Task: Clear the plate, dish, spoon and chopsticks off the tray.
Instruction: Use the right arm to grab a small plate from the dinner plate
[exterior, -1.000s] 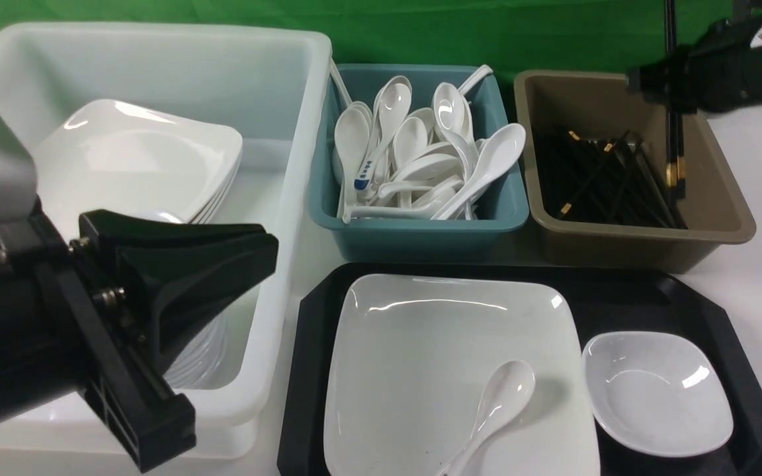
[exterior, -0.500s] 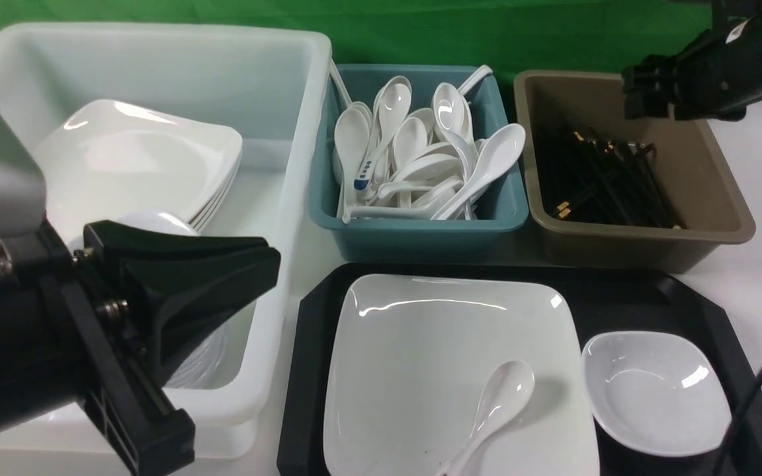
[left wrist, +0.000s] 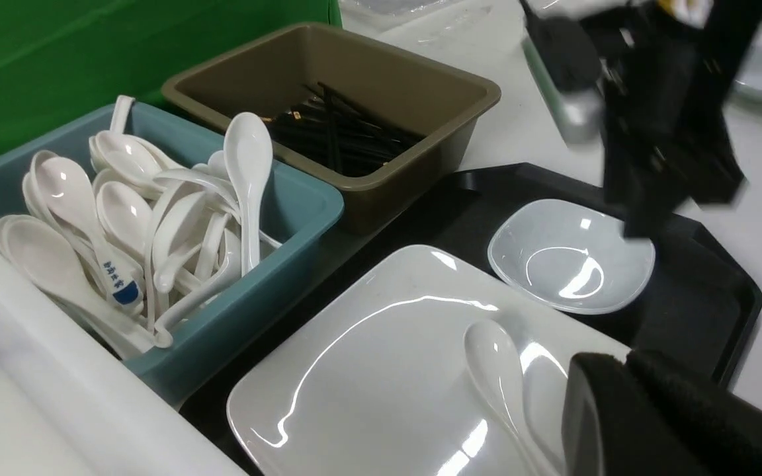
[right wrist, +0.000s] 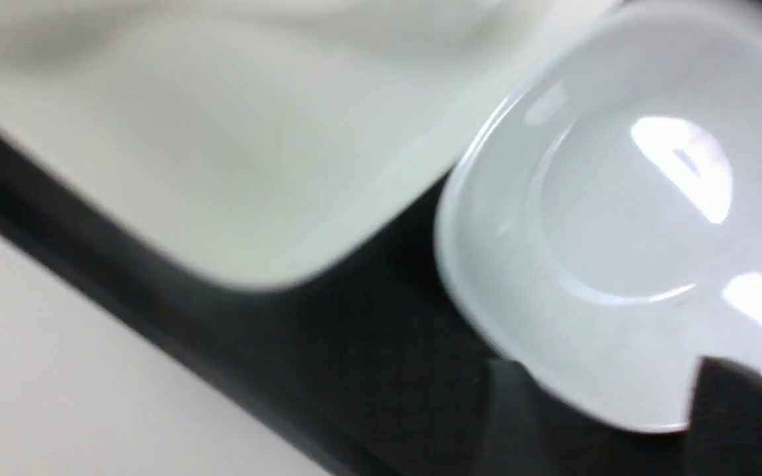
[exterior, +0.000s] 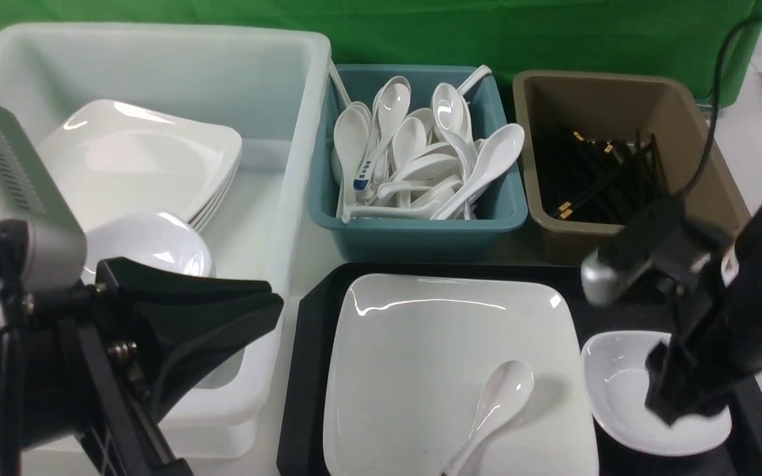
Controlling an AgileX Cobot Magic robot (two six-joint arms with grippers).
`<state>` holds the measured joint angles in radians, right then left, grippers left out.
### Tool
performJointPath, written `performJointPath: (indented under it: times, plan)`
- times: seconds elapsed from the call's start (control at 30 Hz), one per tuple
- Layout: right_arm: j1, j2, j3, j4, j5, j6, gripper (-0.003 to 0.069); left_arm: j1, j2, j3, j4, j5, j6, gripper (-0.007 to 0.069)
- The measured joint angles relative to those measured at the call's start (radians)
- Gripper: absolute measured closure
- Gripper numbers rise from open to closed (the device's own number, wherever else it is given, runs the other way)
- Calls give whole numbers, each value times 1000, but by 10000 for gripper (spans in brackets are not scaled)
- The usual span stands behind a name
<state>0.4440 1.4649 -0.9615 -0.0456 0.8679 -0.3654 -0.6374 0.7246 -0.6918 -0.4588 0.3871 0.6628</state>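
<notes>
The left gripper [exterior: 270, 303] hangs nearest, fingers closed and empty. On the tray [exterior: 301, 383], the spoon [exterior: 497, 403] lies on the plate [exterior: 421, 344] beside the dish [exterior: 619, 377], above which the spread fingers of the right gripper [right wrist: 609, 403] are still moving. Farther back, chopsticks [exterior: 592, 178] lie in the brown bin [exterior: 592, 99].

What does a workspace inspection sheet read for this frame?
Surface: white table, with the tray on it.
Job's things: plate and dish on tray; spoon on plate; chopsticks in brown bin.
Clutter: teal bin of spoons; white tub of plates.
Grippers: left gripper shut, holding nothing; right gripper open over dish.
Cables: black cable by brown bin.
Surroundings: green backdrop.
</notes>
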Motion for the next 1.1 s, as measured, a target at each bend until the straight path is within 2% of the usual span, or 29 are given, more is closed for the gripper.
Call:
performJointPath:
  times: [0.07, 0.17, 0.3, 0.57, 0.67, 0.7, 0.73, 0.77, 0.8, 0.9, 0.97, 1.0, 1.03, 1.1]
  plan:
    - [29, -1, 102, -38, -105, -22, 130, 0, 0, 0, 0, 1, 0, 608]
    - [31, 0, 168, -63, -224, -32, 92, 0, 0, 0, 0, 1, 0, 608]
    - [31, 37, 196, -85, -332, -40, 120, 0, 0, 0, 0, 5, 4, 608]
    - [31, 160, 195, -166, -390, -35, 188, 0, 0, 0, 0, 8, 4, 608]
    - [33, 168, 191, -171, -397, -34, 253, 0, 0, 0, 0, 8, 4, 608]
    - [34, 171, 190, -175, -405, -34, 308, 0, -1, 0, 0, 8, 4, 608]
    - [34, 172, 189, -176, -406, -34, 316, 0, -1, 0, 0, 8, 4, 608]
    - [34, 173, 189, -187, -422, -34, 382, 0, -1, 0, 0, 12, 4, 608]
    - [35, 173, 186, -196, -431, -34, 412, 0, -1, 0, 0, 17, 4, 608]
    - [44, 166, 173, -201, -410, -34, 431, 0, -1, 0, 1, 28, 4, 608]
    - [71, 131, 139, -184, -317, -27, 484, 0, -7, -6, 9, 59, -2, 608]
    - [94, 95, 116, -179, -249, -4, 541, 0, -11, -15, 25, 82, -18, 608]
    - [97, 89, 107, -177, -239, 1, 549, 0, -13, -19, 33, 91, -29, 608]
    - [142, 22, 46, -151, -118, 70, 597, 0, -27, -50, 110, 149, -123, 608]
